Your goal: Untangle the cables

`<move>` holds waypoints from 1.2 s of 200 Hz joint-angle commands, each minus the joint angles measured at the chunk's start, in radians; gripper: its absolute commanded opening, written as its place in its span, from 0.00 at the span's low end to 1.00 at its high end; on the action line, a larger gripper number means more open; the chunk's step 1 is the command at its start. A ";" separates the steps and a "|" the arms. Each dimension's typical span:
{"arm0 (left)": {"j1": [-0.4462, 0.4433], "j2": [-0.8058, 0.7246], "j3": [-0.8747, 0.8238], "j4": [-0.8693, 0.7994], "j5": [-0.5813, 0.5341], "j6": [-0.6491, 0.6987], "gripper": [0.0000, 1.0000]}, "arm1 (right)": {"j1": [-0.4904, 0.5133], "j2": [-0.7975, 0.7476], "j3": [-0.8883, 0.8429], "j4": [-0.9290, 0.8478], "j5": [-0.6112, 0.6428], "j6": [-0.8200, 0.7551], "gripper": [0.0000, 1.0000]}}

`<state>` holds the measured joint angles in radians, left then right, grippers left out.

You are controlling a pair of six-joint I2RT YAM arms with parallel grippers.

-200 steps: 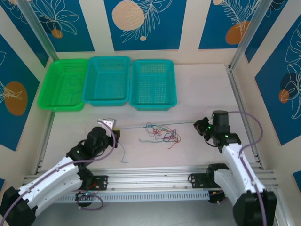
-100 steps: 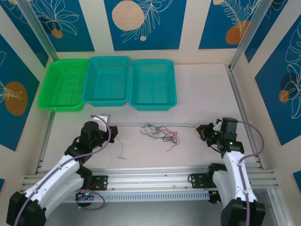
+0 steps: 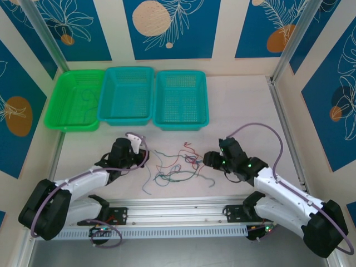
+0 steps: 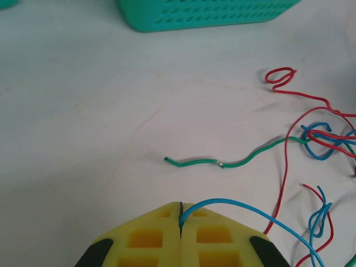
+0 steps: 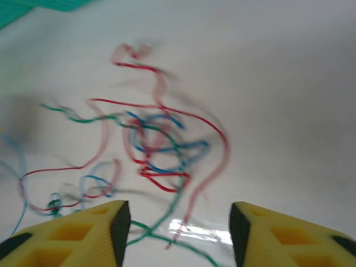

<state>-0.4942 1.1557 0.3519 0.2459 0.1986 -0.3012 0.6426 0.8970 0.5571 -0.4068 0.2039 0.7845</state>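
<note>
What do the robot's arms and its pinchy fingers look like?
The left arm and right arm are white with black joints. A thin lilac cable runs along each. The fingers are yellow blocks with square holes and black edges.

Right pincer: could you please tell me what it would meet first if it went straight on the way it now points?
The right pincer would probably meet the green wire just ahead between its open jaws, then the knot of red, blue and green wires; the blur leaves depth unsure.
</note>
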 commanded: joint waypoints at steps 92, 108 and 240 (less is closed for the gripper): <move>-0.021 -0.092 0.002 -0.087 -0.152 0.037 0.00 | 0.439 0.744 0.408 0.055 -0.072 -0.611 0.58; -0.022 -0.094 -0.001 -0.089 -0.159 0.034 0.00 | 0.446 0.795 0.430 0.062 -0.098 -0.609 0.58; 0.092 -0.261 -0.046 -0.315 -0.421 -0.179 0.00 | 0.237 0.606 0.214 0.205 -0.125 -0.338 0.00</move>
<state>-0.4759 0.9691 0.3431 0.0265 -0.1081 -0.3645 1.0008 1.6562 0.8825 -0.2390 0.1135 0.2924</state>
